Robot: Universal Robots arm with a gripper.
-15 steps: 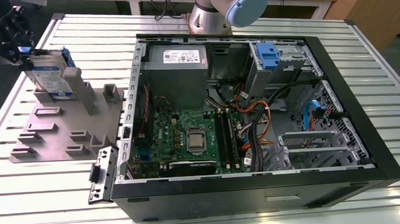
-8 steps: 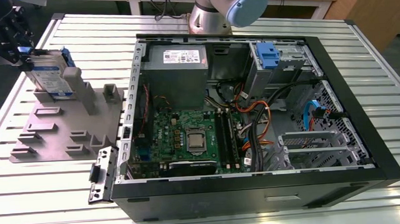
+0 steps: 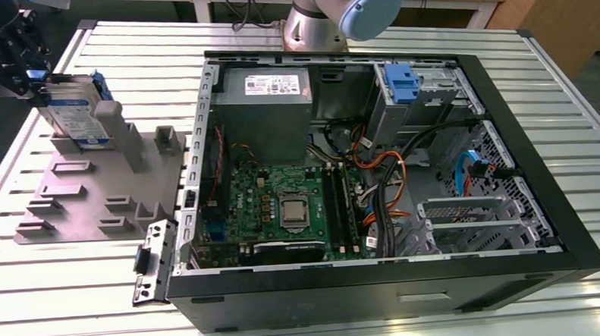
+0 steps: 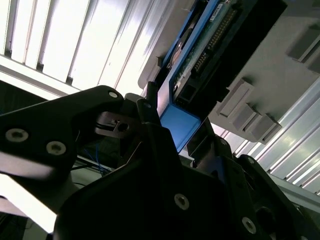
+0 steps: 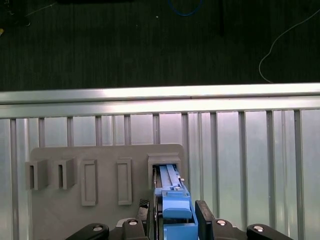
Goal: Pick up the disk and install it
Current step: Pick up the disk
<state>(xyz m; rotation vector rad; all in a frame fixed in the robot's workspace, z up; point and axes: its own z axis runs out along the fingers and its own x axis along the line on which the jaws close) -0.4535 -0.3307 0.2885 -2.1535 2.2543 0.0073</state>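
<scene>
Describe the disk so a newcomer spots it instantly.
On the exterior view's left, beside the open computer case, lies a grey fixture plate. The disk stands upright in one slot: silver, blue-framed, labelled, unlike the plain grey blocks beside it.

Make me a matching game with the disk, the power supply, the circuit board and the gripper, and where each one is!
Things:
1. disk
2. power supply
3. circuit board
4. gripper

Places:
A. green, lying flat on the floor of the open computer case
B. standing on edge in a slot of the grey holder
C. black, right at the disk, over the holder
D. grey box in a corner inside the case

Pairs: 1-B, 2-D, 3-A, 4-C
</scene>
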